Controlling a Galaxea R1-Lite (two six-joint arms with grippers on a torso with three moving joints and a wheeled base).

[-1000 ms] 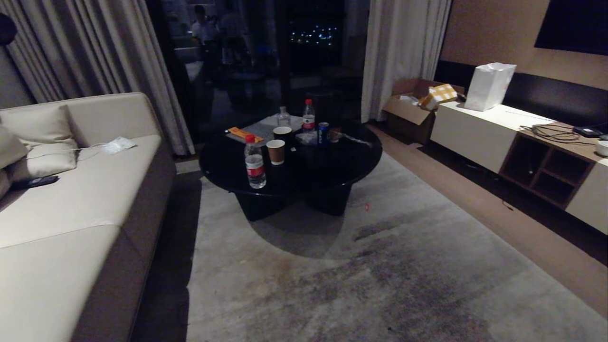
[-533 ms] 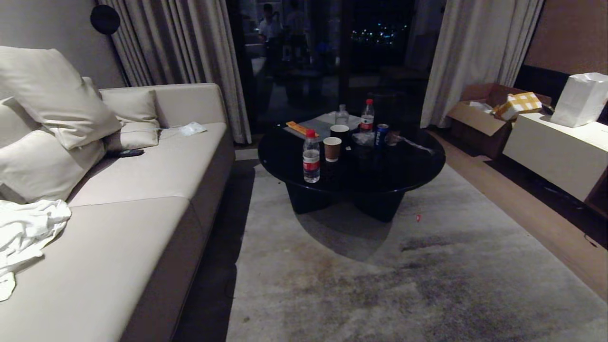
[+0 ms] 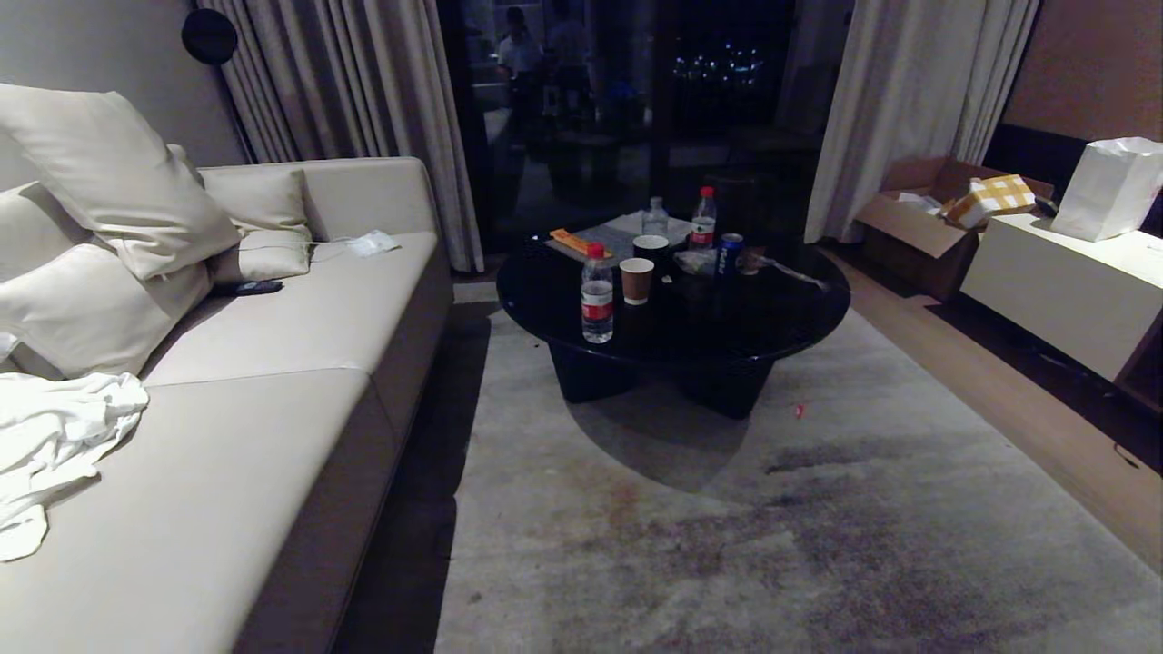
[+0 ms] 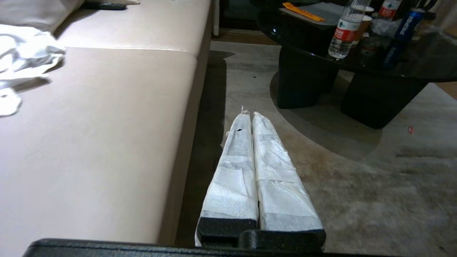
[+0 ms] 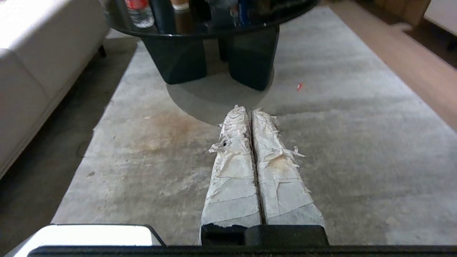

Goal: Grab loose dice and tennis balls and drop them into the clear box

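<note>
No dice, tennis balls or clear box show in any view. A tiny red thing point(image 3: 799, 411) lies on the carpet to the right of the table's base, also in the right wrist view point(image 5: 299, 86); I cannot tell what it is. Neither arm appears in the head view. My left gripper point(image 4: 249, 113) is shut and empty, its white-wrapped fingers pressed together above the carpet edge beside the sofa. My right gripper point(image 5: 248, 108) is shut too, holding nothing, over the carpet in front of the table.
A round black table point(image 3: 772, 318) carries water bottles point(image 3: 597, 295), paper cups point(image 3: 636, 280) and a can. A beige sofa point(image 3: 273, 381) with cushions and a white cloth point(image 3: 54, 436) fills the left. At the right stand a low white cabinet point(image 3: 1054, 291) and a cardboard box point(image 3: 918, 222).
The whole head view has swung left: the table and cabinet shifted right and more of the sofa with its cushions and cloth came into view. The things themselves have not moved.
</note>
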